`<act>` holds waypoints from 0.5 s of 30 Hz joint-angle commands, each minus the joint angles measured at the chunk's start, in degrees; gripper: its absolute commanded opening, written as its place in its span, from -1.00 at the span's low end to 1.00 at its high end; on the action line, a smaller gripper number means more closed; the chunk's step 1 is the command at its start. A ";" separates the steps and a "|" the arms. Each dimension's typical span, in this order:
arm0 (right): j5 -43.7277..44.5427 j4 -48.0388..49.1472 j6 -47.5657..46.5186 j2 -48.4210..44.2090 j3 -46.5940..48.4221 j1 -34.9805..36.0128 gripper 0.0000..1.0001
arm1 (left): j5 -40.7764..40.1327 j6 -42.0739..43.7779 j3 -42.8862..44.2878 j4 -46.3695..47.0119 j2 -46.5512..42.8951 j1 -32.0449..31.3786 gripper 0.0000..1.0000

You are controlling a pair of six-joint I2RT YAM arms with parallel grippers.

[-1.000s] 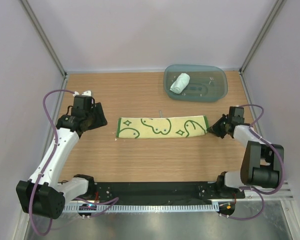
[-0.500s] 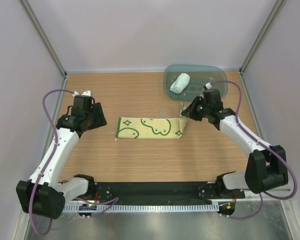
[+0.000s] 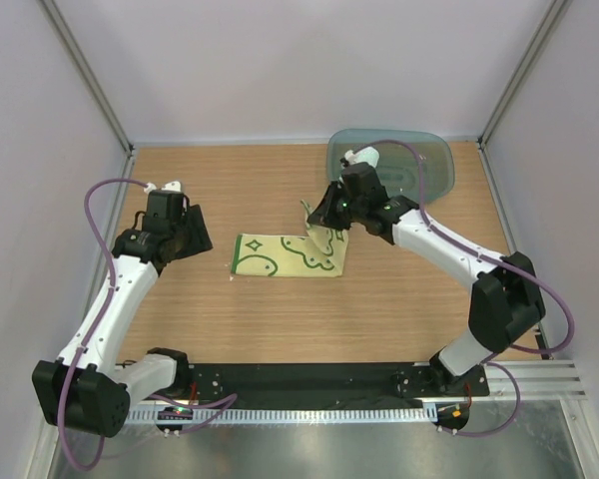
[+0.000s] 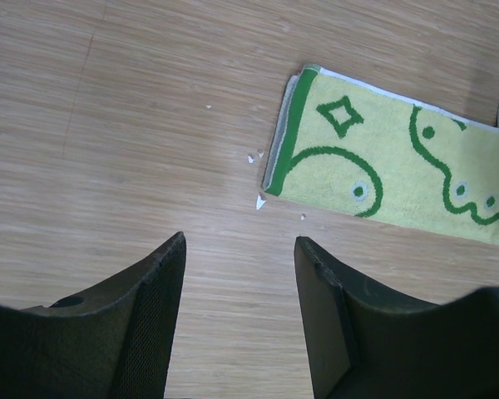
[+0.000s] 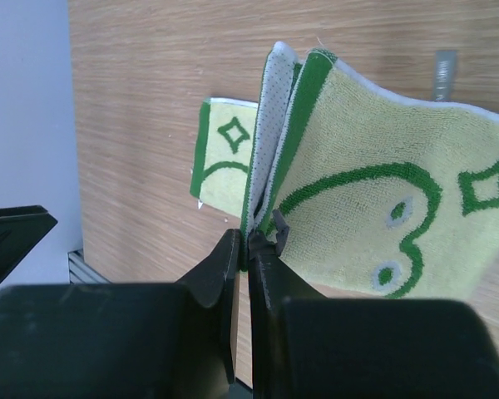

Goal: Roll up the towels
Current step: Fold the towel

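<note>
The yellow towel (image 3: 285,253) with green drawings lies on the wooden table, its left part flat. My right gripper (image 3: 322,222) is shut on its right end (image 5: 316,150) and holds that end lifted and folded back over the middle. The left end also shows in the left wrist view (image 4: 374,162). My left gripper (image 3: 195,238) is open and empty, just left of the towel, jaws wide apart over bare wood (image 4: 239,249). The pale mint-white towel (image 3: 362,156) sits rolled in the tray, mostly hidden behind my right arm.
The translucent teal tray (image 3: 429,165) stands at the back right, partly covered by my right arm. Small white crumbs (image 4: 258,199) lie by the towel's left edge. Walls close the left, right and back sides.
My right gripper took hold of the yellow towel's right end and carried it left and up, folding the towel over itself. The left arm has not moved.
</note>
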 commanded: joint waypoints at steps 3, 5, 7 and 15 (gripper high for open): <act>3.13 1.41 0.90 4.16 6.92 5.12 -0.97 | -1.05 0.75 1.37 0.06 -1.37 0.20 0.13; 3.65 1.41 0.90 5.58 8.68 6.44 -0.97 | -1.14 0.66 1.37 -0.02 -1.46 0.28 0.13; 3.92 1.94 1.08 7.42 9.74 8.11 -0.98 | -1.05 0.66 1.46 -0.02 -1.37 0.28 0.13; 5.24 4.22 1.43 14.36 12.90 12.95 -0.98 | -0.96 0.66 1.37 -0.11 -1.28 0.20 0.13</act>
